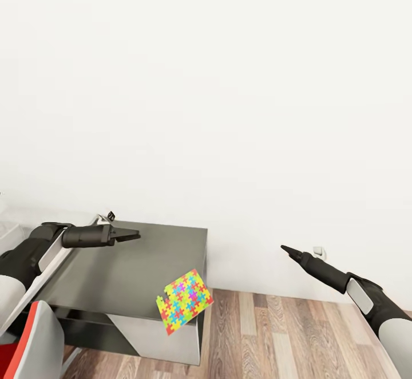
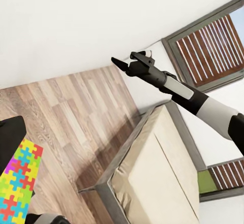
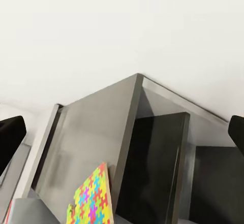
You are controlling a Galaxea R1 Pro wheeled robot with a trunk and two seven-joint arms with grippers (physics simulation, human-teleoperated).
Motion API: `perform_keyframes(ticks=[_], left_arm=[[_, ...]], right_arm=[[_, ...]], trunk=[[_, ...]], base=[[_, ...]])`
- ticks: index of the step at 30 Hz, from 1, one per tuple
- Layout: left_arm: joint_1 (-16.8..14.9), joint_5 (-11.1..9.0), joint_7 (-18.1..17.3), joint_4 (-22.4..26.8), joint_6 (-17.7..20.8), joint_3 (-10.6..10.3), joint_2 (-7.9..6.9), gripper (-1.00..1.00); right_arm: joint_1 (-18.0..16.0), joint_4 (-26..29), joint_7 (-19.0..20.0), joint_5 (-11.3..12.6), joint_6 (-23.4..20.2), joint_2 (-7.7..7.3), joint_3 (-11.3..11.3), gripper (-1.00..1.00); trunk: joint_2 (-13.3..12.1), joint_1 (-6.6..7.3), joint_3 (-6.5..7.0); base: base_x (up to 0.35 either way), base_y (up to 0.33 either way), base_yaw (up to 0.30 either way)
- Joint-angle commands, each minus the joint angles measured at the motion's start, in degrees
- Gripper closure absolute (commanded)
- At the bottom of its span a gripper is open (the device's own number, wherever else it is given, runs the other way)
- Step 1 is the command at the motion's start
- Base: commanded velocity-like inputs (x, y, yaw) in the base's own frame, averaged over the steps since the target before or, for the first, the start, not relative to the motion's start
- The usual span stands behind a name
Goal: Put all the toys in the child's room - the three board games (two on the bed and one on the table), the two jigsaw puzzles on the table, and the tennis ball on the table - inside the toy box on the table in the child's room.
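Multicoloured thin jigsaw sheet [image 1: 184, 301] overhangs the dark grey table [image 1: 131, 264] corner; likely light and flimsy, best pinched there. Left gripper [image 1: 130, 234] looks open and empty; right gripper [image 1: 288, 250] too.

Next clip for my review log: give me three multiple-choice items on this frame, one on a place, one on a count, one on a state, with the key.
1. Where does the jigsaw puzzle lie?
A. on the floor
B. at the dark desk section's front corner, overhanging
C. on the bed

2. How many jigsaw puzzles show in the head view?
A. one
B. two
C. three

3. What is the left claw doing?
A. gripping the puzzle
B. gripping a ball
C. holding nothing, above the desk

Key: 1 B, its corner juts past the edge; 2 A, a single sheet; 3 C, nothing sits between its fingertips.
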State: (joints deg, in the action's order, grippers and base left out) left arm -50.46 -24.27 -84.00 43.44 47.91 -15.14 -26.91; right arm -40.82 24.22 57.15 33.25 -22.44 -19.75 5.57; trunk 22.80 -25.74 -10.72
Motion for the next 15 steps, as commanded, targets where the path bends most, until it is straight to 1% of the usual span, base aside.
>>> perform_keyframes(ticks=[1, 15], left_arm=[[-0.1, -0.3, -0.1, 0.0, 0.6, -0.3, -0.07, -1.0], [-0.1, -0.3, -0.2, 0.0, 0.5, -0.3, -0.07, -1.0]], right_arm=[[0.0, 0.0, 0.1, 0.3, -0.5, 0.01, 0.1, -1.0], [0.0, 0.0, 0.1, 0.3, -0.5, 0.13, 0.1, -1.0]], trunk=[[0.1, -0.04, -0.02], [0.1, -0.04, 1.31]], base=[[0.0, 0.0, 0.063], [0.0, 0.0, 0.063]])
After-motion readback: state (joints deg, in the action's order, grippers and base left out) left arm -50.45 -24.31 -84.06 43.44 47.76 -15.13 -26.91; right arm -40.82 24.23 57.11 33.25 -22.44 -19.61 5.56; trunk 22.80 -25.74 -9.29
